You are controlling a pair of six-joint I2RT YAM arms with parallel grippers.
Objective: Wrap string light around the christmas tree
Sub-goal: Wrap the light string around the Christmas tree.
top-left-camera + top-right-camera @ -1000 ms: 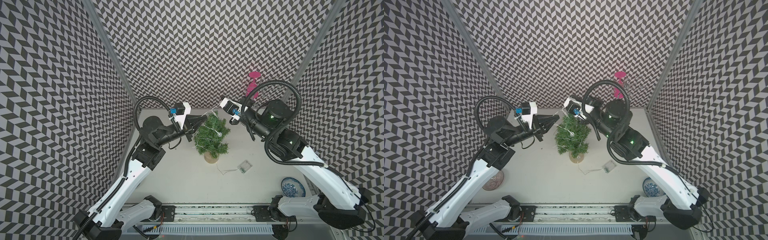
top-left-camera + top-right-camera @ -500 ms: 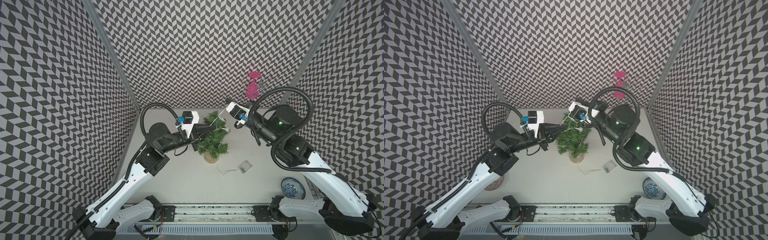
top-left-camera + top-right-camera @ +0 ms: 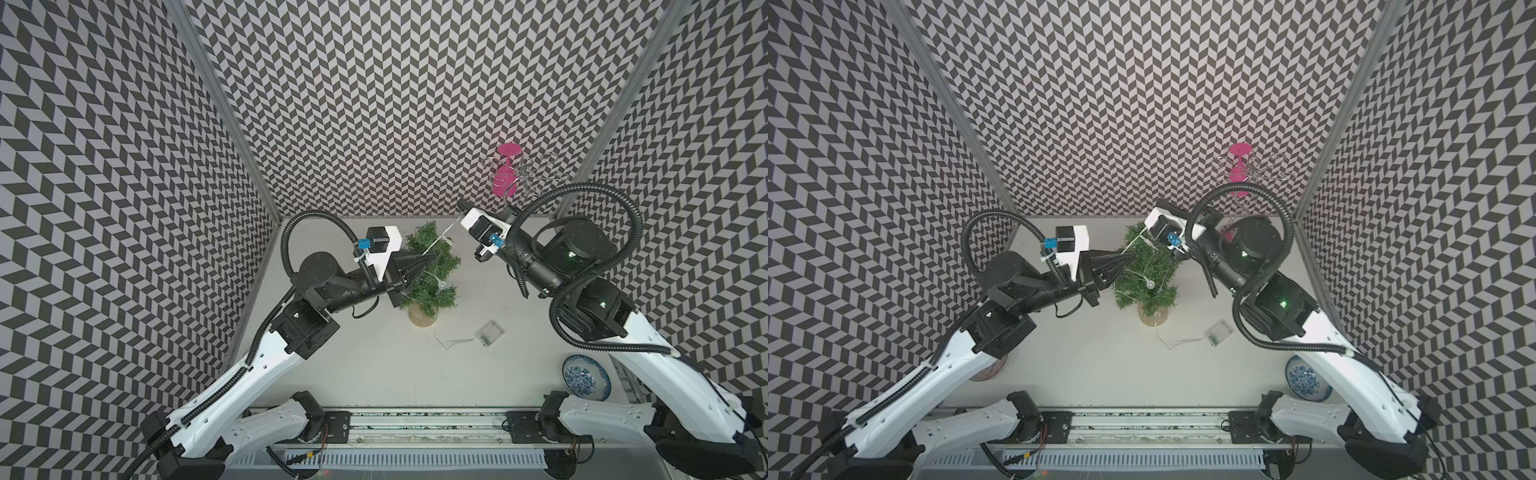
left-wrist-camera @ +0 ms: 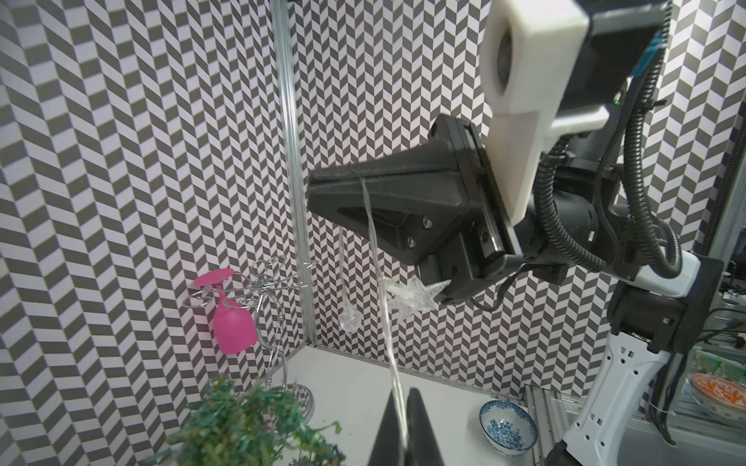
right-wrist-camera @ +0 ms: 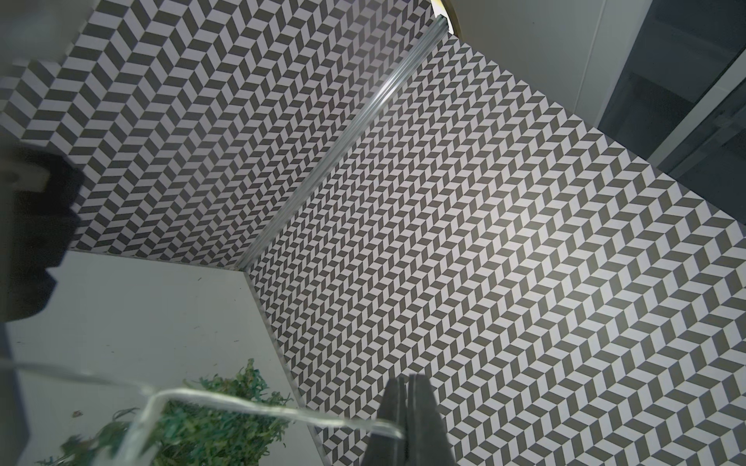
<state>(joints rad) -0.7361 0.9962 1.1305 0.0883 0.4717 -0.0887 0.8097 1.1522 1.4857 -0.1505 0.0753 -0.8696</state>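
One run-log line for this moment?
left gripper: shut on string light | right gripper: shut on string light | christmas tree: partly wrapped

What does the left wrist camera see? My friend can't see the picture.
The right gripper and the left gripper both pinch a clear string light, stretched between them near a little green tree. A star bulb and a round bulb dangle from it; a pink glass hangs on a silver rack behind.

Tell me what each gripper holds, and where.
Both are shut on the wire of the thin translucent string light: left gripper over the small green christmas tree, right gripper further along.
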